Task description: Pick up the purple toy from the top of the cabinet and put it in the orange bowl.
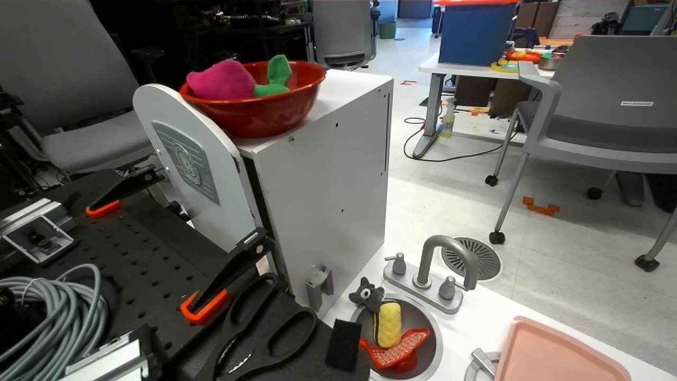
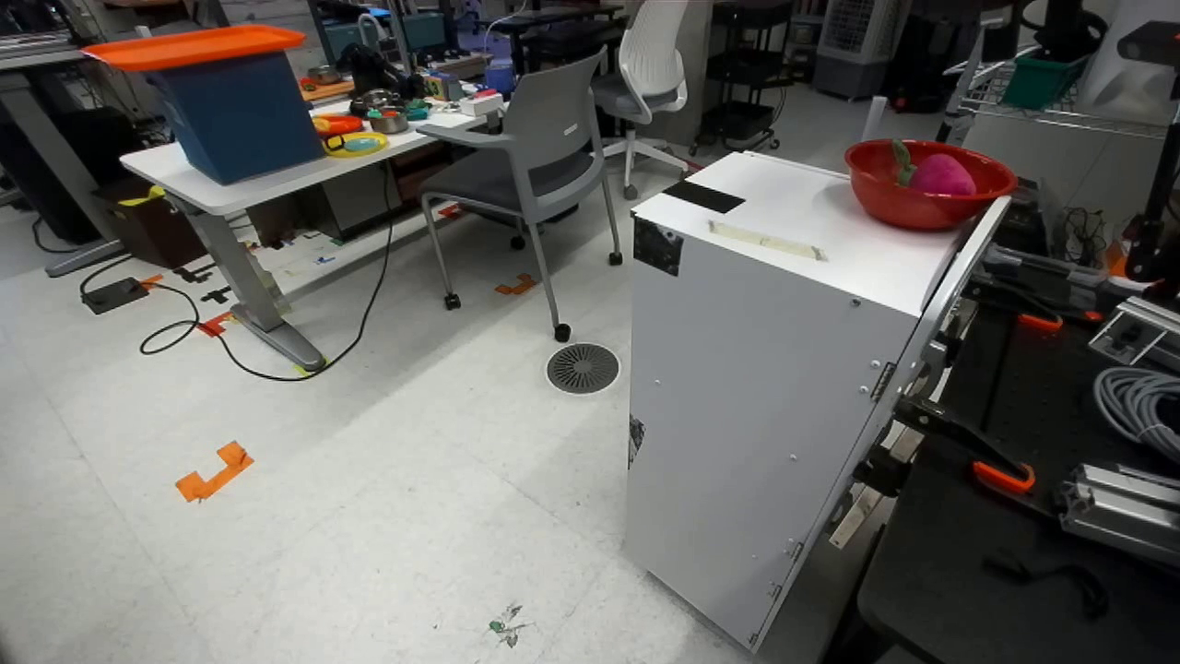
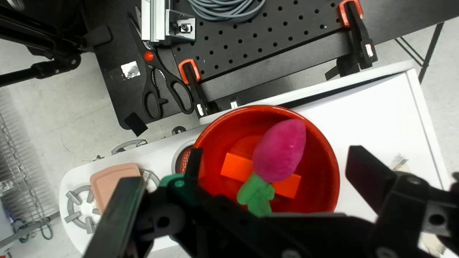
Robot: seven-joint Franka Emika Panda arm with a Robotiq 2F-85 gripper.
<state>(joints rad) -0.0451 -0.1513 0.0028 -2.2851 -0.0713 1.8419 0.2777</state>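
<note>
The purple toy, a magenta plush with green leaves (image 3: 279, 150), lies inside the red-orange bowl (image 3: 324, 168). It also shows in both exterior views (image 1: 225, 82) (image 2: 940, 175). The bowl (image 1: 259, 120) (image 2: 922, 212) stands upright on top of the white cabinet (image 1: 328, 169) (image 2: 747, 397), near its door side. An orange block (image 3: 236, 167) lies in the bowl, partly under the toy. My gripper (image 3: 275, 154) is open and empty above the bowl in the wrist view, one finger on each side of the toy. The gripper is out of view in both exterior views.
A black perforated table (image 3: 258, 39) with clamps (image 3: 195, 86), scissors (image 3: 154, 71) and coiled cable (image 3: 226, 9) adjoins the cabinet's door side. A toy sink (image 1: 433, 330) with a faucet (image 1: 449, 248) and a pink tray (image 1: 560, 354) sits lower beside the cabinet.
</note>
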